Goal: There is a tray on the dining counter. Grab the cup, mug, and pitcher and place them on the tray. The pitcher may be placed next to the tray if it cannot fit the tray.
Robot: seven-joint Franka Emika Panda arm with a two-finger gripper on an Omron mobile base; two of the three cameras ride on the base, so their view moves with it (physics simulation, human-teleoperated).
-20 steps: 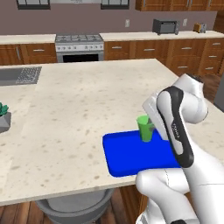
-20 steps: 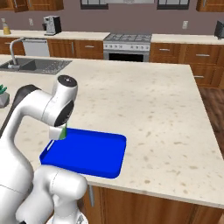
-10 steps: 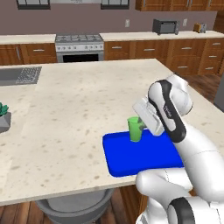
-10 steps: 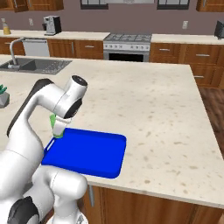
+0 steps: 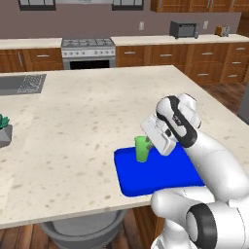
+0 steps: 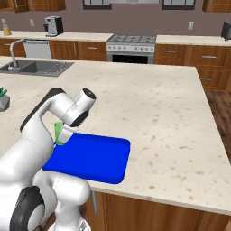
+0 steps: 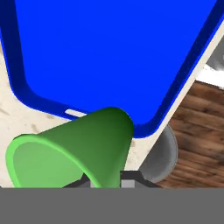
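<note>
Gripper (image 5: 150,142) clamped on 1 green cup (image 5: 142,148) over tray (image 5: 165,170) far-left corner; best shift inward, lower upright before release.

The arm hides part of the tray (image 5: 146,180) but most of the cup (image 6: 58,132) is in view.

We see a bright green cup (image 5: 141,148), plain and unpatterned. The tray (image 5: 160,172) is solid bright blue. The dining counter (image 5: 82,126) is beige stone with fine brown speckles. Our arm (image 5: 214,165) is white with dark joints. The cabinets (image 5: 209,61) are reddish-brown wood.
</note>
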